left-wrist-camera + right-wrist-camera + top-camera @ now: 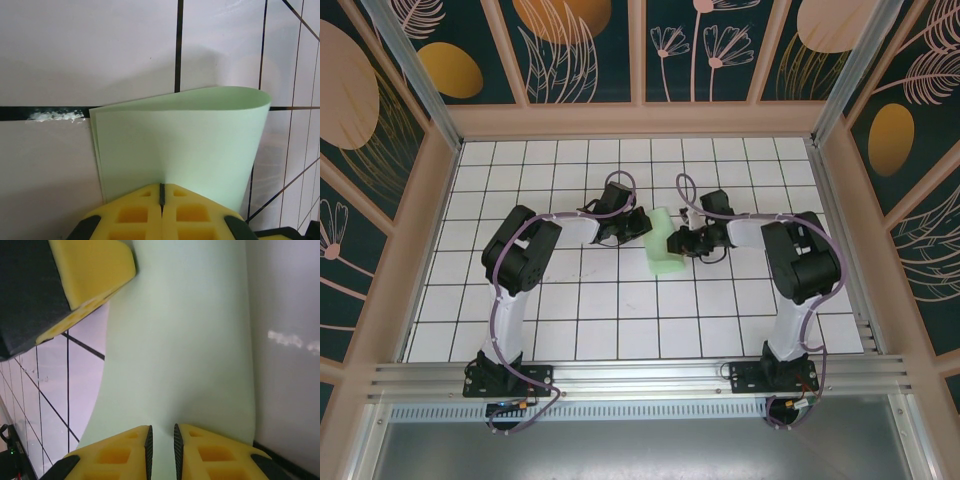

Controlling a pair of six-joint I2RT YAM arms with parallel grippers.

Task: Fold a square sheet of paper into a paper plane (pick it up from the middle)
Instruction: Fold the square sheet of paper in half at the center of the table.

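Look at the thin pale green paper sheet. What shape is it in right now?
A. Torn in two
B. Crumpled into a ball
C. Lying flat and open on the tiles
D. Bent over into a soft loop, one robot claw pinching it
D: the thin pale green paper sheet curves over on itself, uncreased, with only the left gripper pinching it.

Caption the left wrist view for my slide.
Left gripper shut on the folded-over mint-green sheet of paper above the white tiles.
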